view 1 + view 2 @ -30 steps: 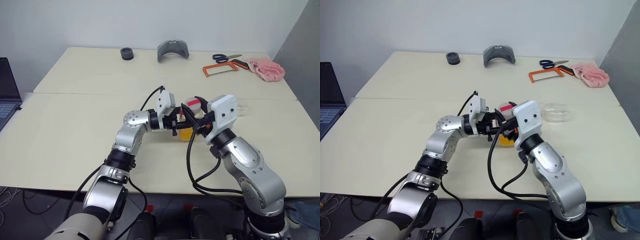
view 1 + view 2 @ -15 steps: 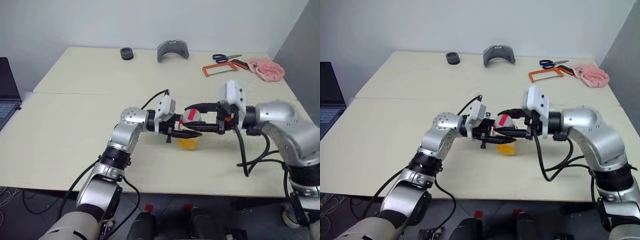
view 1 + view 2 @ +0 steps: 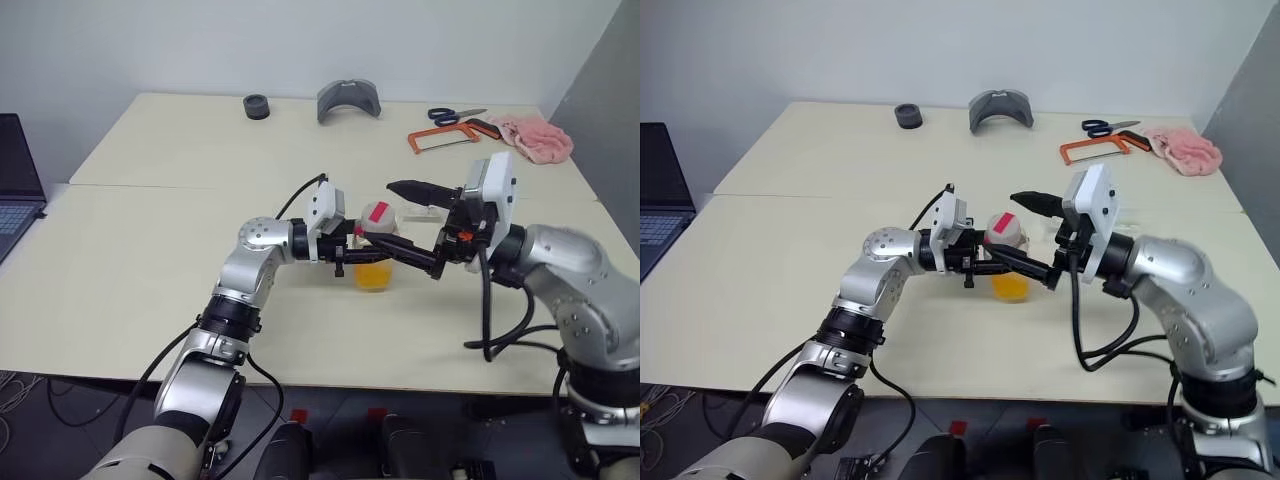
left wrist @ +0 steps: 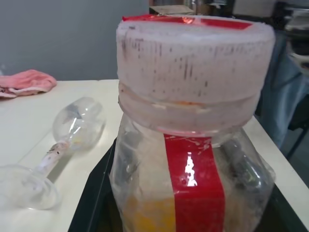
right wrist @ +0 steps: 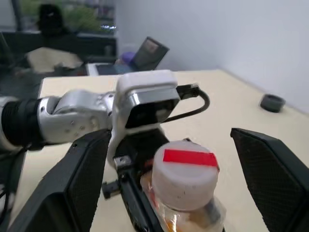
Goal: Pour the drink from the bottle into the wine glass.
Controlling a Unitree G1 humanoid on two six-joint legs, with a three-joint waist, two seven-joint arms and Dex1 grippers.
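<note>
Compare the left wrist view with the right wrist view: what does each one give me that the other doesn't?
Left wrist view: the wine glass lying on its side on the table, and a pink cloth beyond it. Right wrist view: the left gripper clamped on the bottle, the right gripper open on either side of the cap, plus a laptop and a dark ring. Both: the bottle, its cap on, orange drink inside.

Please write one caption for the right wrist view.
Open right tool flanks the capped bottle held by the left tool.
</note>
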